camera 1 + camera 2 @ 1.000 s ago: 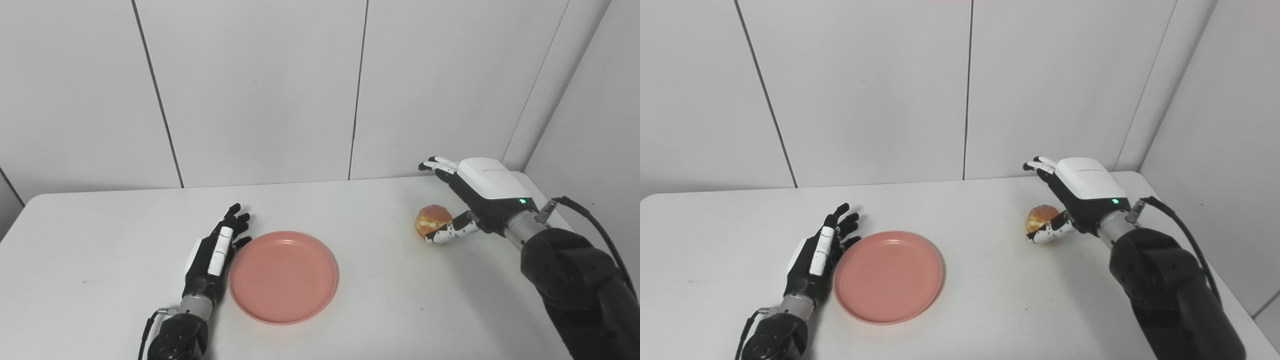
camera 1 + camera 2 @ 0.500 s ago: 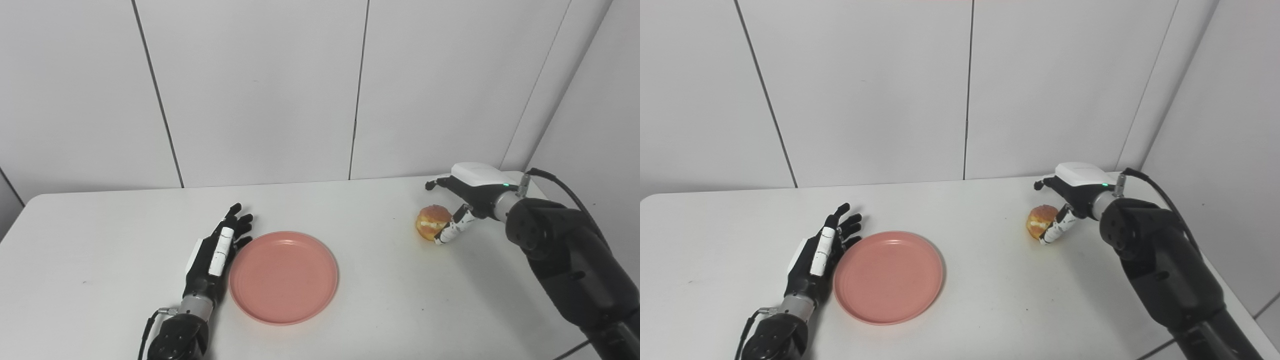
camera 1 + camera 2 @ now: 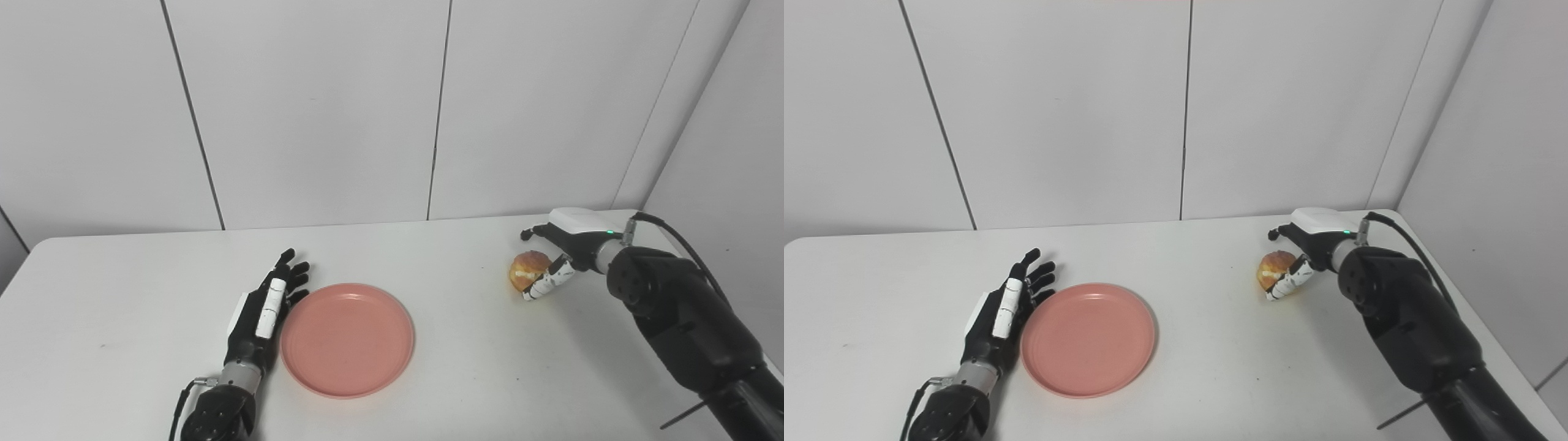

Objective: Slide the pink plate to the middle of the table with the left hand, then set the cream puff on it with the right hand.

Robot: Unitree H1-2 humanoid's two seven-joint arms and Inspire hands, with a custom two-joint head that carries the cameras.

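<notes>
- The pink plate (image 3: 347, 339) lies flat on the white table (image 3: 465, 367), near the middle, a little toward the left and the front edge
- The left hand (image 3: 264, 309) rests on the table just beside the plate's left rim, edge-on, its fingers (image 3: 293, 269) stretched out and slightly spread, pointing toward the back wall; it holds nothing
- Whether the left hand actually touches the plate's rim cannot be told; the two are at least very close
- The cream puff (image 3: 529, 269) sits on the table at the far right, well apart from the plate, golden brown with a pale band of cream showing on its side
- The right hand (image 3: 566, 245) is at the puff's right side, its white back turned upward with a small green light on it
- Its thumb (image 3: 545, 285), white with dark joints, lies against the near side of the puff, while the dark fingertips (image 3: 528, 233) reach past the puff's far side, so the puff sits between thumb and fingers
- The fingers are apart and not clamped; the puff rests on the table
- A black cable (image 3: 686, 245) loops from the right wrist along the dark forearm
</notes>
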